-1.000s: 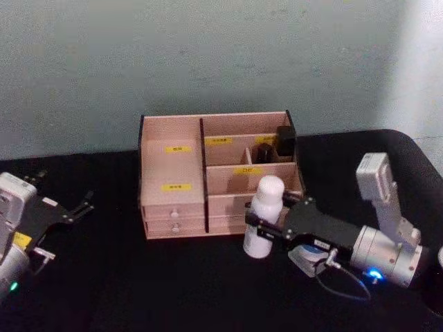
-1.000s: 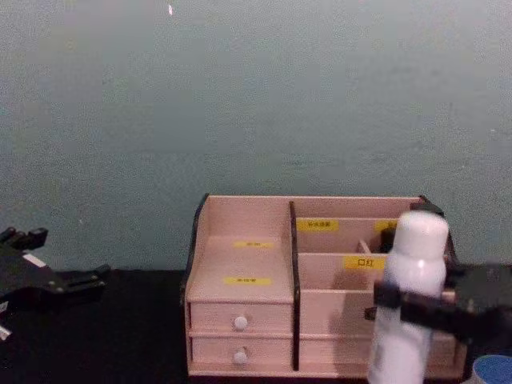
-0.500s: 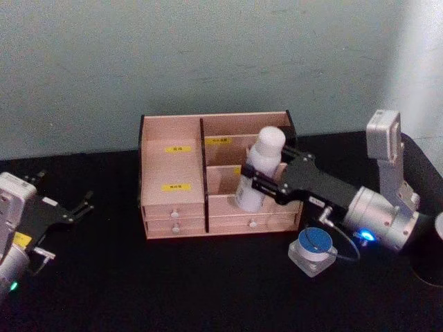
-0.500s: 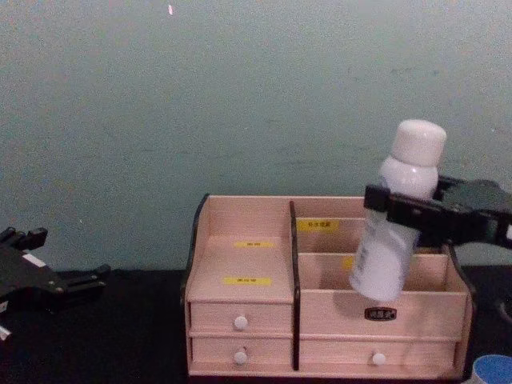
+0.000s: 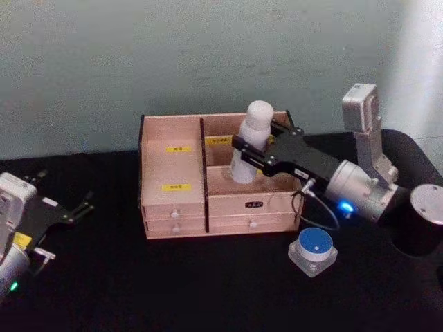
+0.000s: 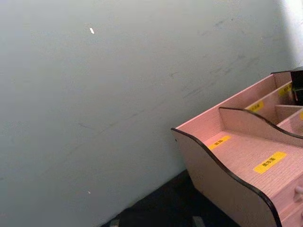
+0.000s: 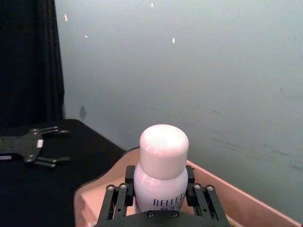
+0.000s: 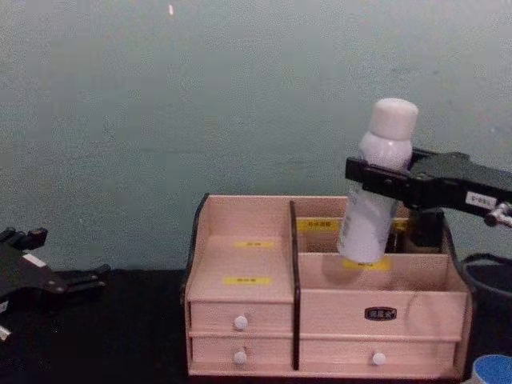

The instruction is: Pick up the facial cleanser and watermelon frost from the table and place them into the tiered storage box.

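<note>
Right gripper (image 5: 250, 153): jaws clamped on the body of the facial cleanser (image 5: 253, 126). Bottle is cap up and tilted, its base low over the right-side compartments of the tiered storage box (image 5: 173, 122); I cannot tell if it touches. Watermelon frost (image 5: 313, 249) sits on the surface (image 5: 173, 290) near the box's front right corner. Left gripper (image 5: 66, 190) is parked far left, jaws spread, holding nothing.

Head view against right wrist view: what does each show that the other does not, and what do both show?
Head view adds: the watermelon frost standing on the table before the right end of the tiered storage box, and the box's white-knobbed drawers.
Right wrist view adds: dark lettering on the facial cleanser, and a finger on each side of it, below the cap.
Both: the right gripper shut on the cleanser above the box, and the open left gripper parked at the table's left.
</note>
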